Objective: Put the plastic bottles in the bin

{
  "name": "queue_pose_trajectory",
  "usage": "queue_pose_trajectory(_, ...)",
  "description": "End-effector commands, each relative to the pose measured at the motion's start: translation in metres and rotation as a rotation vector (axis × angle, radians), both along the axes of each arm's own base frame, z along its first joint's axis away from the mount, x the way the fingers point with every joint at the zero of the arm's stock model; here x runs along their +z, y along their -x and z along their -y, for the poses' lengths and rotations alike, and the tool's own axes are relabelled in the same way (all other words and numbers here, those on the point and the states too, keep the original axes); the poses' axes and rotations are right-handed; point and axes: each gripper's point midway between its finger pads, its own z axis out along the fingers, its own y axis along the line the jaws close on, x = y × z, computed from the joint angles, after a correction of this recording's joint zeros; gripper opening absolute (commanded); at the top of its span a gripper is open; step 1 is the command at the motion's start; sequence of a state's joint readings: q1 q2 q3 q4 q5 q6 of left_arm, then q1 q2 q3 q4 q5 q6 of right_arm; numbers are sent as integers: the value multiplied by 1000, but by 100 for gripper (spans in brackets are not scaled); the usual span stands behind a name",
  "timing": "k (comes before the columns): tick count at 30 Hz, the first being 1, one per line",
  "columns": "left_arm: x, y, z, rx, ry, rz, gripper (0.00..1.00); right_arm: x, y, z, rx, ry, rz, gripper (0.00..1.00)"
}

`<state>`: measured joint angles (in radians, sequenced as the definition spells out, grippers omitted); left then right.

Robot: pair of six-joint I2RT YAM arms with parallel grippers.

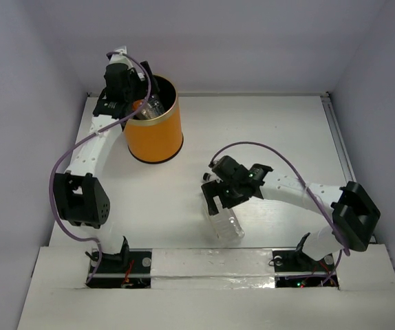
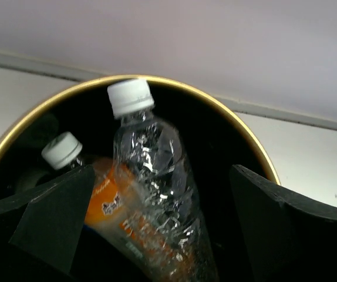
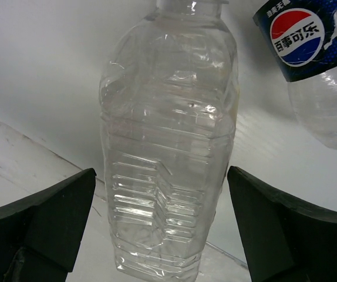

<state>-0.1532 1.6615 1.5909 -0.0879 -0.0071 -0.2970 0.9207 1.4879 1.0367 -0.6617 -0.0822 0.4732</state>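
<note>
Right gripper (image 3: 161, 197) spread wide, holding nothing, ribbed clear bottle (image 3: 168, 117) lying between its fingers. Light, thin-walled, slick: I'd pinch the ribbed midsection gently. Left gripper (image 2: 162, 205) gapes empty over the bin (image 2: 39, 111), a crinkled capped bottle (image 2: 151, 153) leaning inside, between its fingers.

Soft, even light from above fills the white table (image 1: 266, 130) and pale walls in the top view, leaving only faint shadows close under the arms and a dark ring at the foot of the bin (image 1: 155, 141). Seen from the left wrist, the bin's black inside swallows the light, while the crinkled clear bottle (image 2: 157, 170) throws small white glints and softens toward the lens. The right wrist view is bright and sharp on the ribbed bottle (image 3: 168, 147), with the fingers (image 3: 45, 217) at the near edge dark and slightly blurred.
</note>
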Motion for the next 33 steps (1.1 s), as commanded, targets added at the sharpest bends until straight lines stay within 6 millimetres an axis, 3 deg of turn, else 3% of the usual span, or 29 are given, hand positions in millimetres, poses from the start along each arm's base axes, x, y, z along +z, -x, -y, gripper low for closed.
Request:
queue_pose_trajectory(1, 68, 23, -4, 1, 32, 173, 99, 13, -9, -17, -24, -33, 59, 100)
queue_pose_trajectory(9, 83, 56, 6, -68, 89, 184, 99, -10, 3, -26, -9, 33, 28, 100)
queue_pose_trajectory(13, 103, 89, 8, -103, 115, 222, 99, -26, -5, -28, -32, 68, 35, 100)
queue_pose_trajectory(15, 99, 102, 14, -133, 126, 210, 99, -32, -6, -28, -32, 99, 41, 92)
queue_pose_trajectory(16, 107, 116, 14, -141, 128, 227, 99, -31, -3, -30, -20, 103, 42, 88)
queue_pose_trajectory(17, 96, 120, 14, -145, 125, 202, 99, -21, -5, -33, -18, 82, 55, 80)
queue_pose_trajectory(19, 94, 139, 12, -153, 121, 193, 99, -3, 0, -39, 0, 51, 80, 75)
queue_pose_trajectory(20, 82, 144, 10, -148, 113, 167, 99, 13, -1, -40, 1, 33, 94, 73)
queue_pose_trajectory(23, 70, 162, 0, -116, 79, 140, 99, 71, -1, -43, 16, -72, 154, 73)
queue_pose_trajectory(24, 69, 164, -8, -81, 61, 143, 99, 109, -7, -51, 20, -155, 211, 73)
queue_pose_trajectory(25, 68, 169, -13, -59, 48, 145, 99, 129, -10, -55, 27, -192, 245, 73)
queue_pose_trajectory(26, 63, 170, -19, -36, 28, 138, 99, 146, -17, -58, 42, -207, 293, 73)
queue_pose_trajectory(27, 62, 169, -28, 13, 10, 135, 99, 191, -27, -69, 41, -282, 366, 74)
queue_pose_trajectory(28, 60, 171, -31, 28, 1, 125, 97, 197, -39, -76, 57, -254, 410, 74)
queue_pose_trajectory(30, 57, 171, -36, 54, -9, 114, 96, 230, -59, -94, 54, -293, 500, 74)
queue_pose_trajectory(31, 56, 175, -38, 62, -8, 110, 96, 276, -74, -103, 30, -374, 580, 74)
queue_pose_trajectory(32, 53, 177, -40, 75, -9, 101, 95, 275, -96, -115, 18, -349, 615, 74)
queue_pose_trajectory(33, 53, 180, -43, 95, 2, 99, 94, 289, -104, -123, 12, -369, 651, 74)
